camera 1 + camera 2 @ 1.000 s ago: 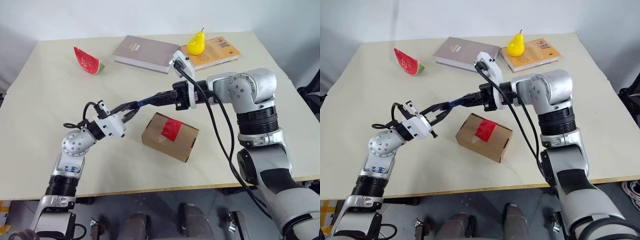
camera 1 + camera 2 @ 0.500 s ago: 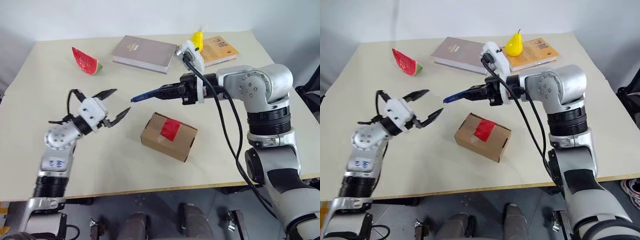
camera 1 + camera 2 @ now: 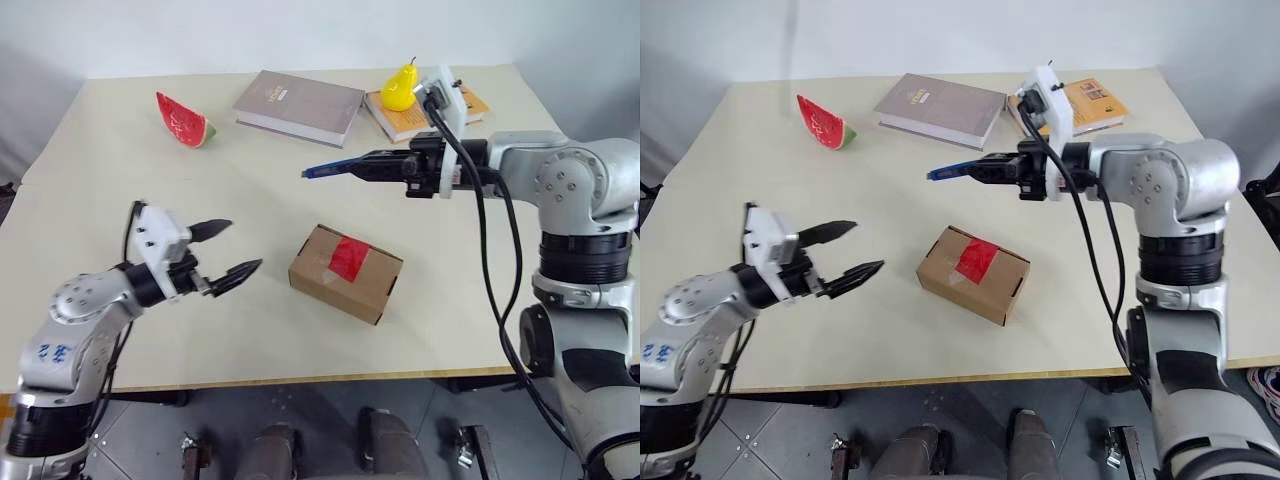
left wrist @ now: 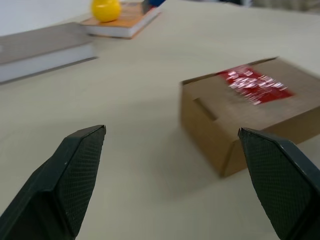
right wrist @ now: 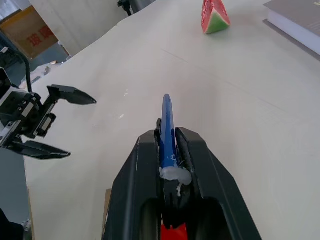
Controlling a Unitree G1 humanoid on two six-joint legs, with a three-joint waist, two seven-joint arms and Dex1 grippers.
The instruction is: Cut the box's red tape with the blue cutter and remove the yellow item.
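My right gripper (image 3: 388, 164) is clamped on the blue cutter (image 3: 335, 168), which I hold nearly level above the table (image 3: 120, 190). Its long axis runs straight out along my fingers, the free end pointing toward my left side and out past my fingertips. The box (image 3: 346, 273) sits on the table below and nearer to me than the cutter's free end, apart from it, with the red tape (image 3: 349, 259) on its top face. My left gripper (image 3: 232, 249) has its fingers spread wide and holds nothing; it hovers to the left of the box, near it without touching, aimed toward the box's side.
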